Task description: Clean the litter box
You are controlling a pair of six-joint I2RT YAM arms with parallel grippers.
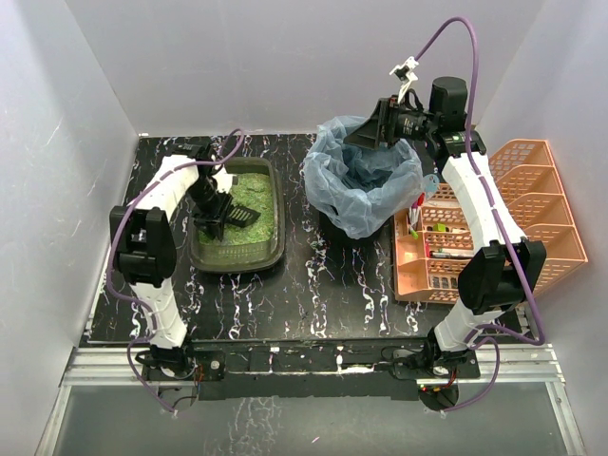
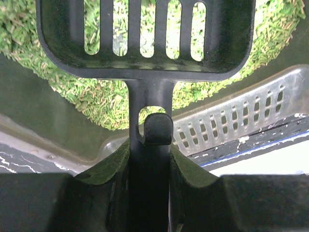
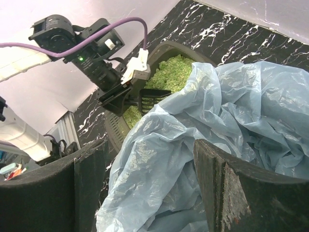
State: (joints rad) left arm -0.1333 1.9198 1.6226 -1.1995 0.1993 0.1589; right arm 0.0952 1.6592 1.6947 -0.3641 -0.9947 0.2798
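Litter box olive, green granules, left gripper clenching black scoop, right gripper agape

The litter box, a shallow dark olive-green tray with rounded corners, is lying flat on the tabletop's left side, holding green granular litter across most of its floor.

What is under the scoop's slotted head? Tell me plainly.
Green litter shows through the slots of the scoop, inside the litter box. The solid plastic between slots hides the rest.
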